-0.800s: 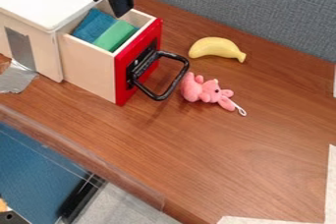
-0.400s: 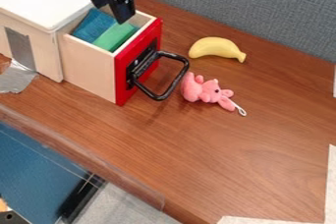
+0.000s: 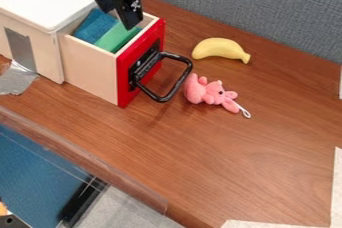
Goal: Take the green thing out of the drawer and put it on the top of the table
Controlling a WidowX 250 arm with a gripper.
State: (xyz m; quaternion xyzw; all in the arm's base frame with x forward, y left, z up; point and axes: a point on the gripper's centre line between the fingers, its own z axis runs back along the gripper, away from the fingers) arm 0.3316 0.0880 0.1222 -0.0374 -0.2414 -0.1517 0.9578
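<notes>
The fingers stand parted and empty over the green block, which lies in the open drawer beside the blue block. They should straddle only the green one, clear the drawer's walls, grip firmly, then lift straight up.

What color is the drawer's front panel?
Red; the camera view shows the drawer front best.

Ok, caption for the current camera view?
Gripper over the open drawer holding a green block; pink plush toy and banana on the table.
</notes>
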